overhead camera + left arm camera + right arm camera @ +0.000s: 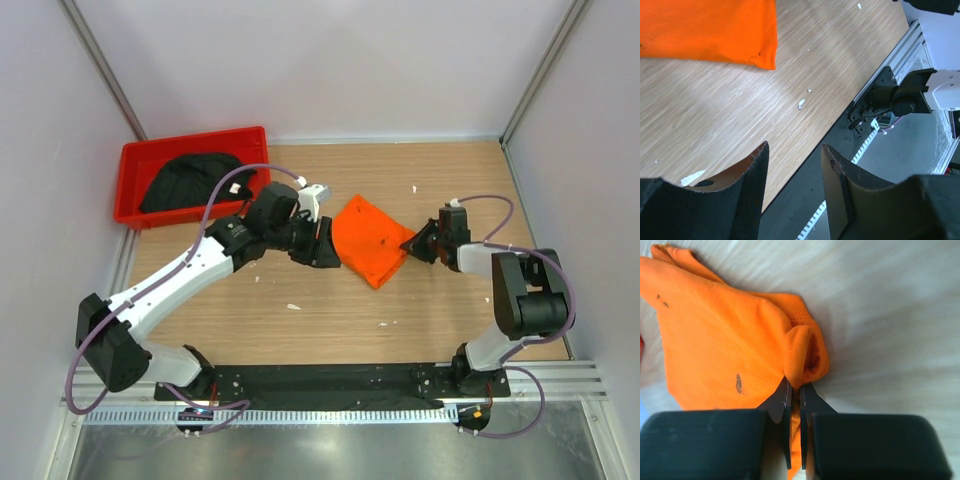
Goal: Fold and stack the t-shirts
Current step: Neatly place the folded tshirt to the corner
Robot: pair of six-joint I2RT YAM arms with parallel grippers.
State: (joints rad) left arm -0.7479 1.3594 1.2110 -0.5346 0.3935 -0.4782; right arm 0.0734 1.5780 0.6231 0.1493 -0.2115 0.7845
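Orange t-shirt edge tight in the right gripper — left gripper parted, empty.

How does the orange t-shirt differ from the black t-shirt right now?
The orange t-shirt lies folded flat on the table; the black t-shirt sits in a rumpled heap inside the red bin. The right gripper is shut on a corner of the orange t-shirt, while no gripper holds the black t-shirt. Both are soft cloth shirts.
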